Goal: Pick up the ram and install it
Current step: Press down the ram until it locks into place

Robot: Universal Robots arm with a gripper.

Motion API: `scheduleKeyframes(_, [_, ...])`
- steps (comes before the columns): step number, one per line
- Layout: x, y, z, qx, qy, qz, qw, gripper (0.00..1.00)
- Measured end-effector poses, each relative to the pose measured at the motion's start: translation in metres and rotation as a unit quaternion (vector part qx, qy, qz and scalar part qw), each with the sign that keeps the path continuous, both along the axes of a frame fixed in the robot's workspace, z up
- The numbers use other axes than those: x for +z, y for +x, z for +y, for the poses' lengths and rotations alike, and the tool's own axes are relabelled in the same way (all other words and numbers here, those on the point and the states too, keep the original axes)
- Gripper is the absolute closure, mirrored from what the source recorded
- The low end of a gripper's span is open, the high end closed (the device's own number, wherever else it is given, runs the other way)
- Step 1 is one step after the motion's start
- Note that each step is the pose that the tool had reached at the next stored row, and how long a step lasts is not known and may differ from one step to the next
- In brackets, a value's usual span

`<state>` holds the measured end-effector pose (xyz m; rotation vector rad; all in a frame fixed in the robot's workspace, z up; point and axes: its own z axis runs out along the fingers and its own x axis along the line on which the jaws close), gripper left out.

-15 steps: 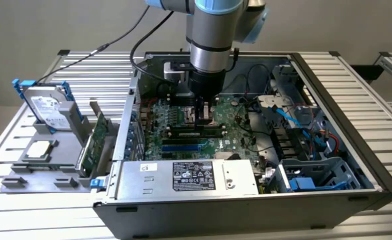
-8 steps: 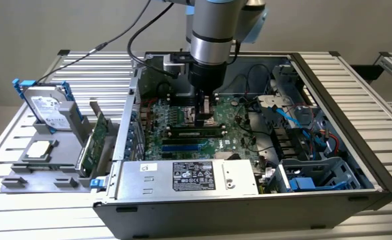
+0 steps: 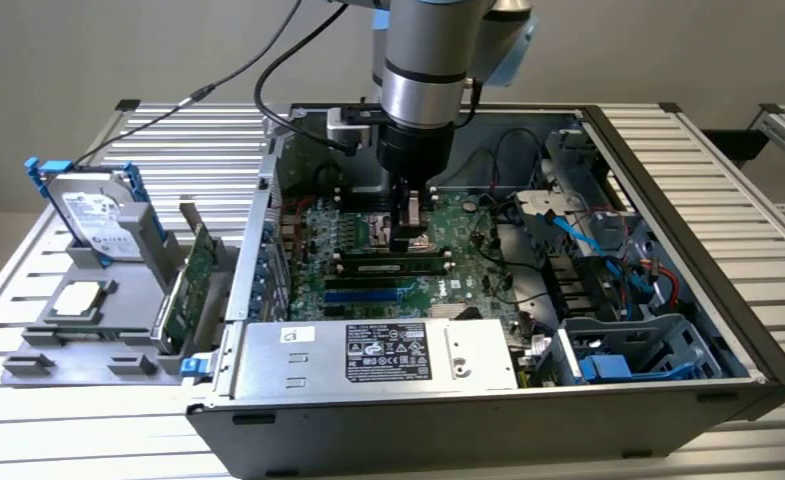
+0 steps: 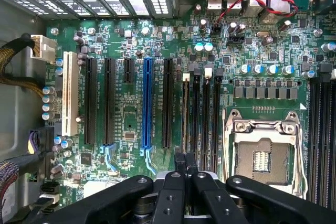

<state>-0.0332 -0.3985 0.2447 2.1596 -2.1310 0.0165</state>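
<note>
Expansion card [image 3: 195, 275] is parked in the rack on the worktop [image 3: 45, 430], clear of the case. The ram [image 3: 392, 267] lies along its memory slot on the motherboard, edge-on in the wrist view. End effector [image 3: 412, 240] has its fingers pressed together right above it, gripping nothing.

Risks:
- An off-centre push could tilt the stick, leaving one latch unseated.
- A slip could reach the open CPU socket [image 4: 262, 158].

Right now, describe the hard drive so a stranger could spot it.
On the exterior view's left of the open black computer case lies a grey plastic tray. The silver box-shaped hard drive stands upright at its far end, alone framed in blue plastic, unlike the green expansion card beside it.
</note>
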Motion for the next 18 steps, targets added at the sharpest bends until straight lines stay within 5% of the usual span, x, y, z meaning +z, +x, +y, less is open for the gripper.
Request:
scheduleKeyframes(12, [0.0003,0.0,-0.0005,0.0,0.0001,0.0001,1.0,0.89])
scheduleKeyframes(18, [0.0005,0.0,-0.0039,-0.014,0.0025,0.0,0.9999,0.89])
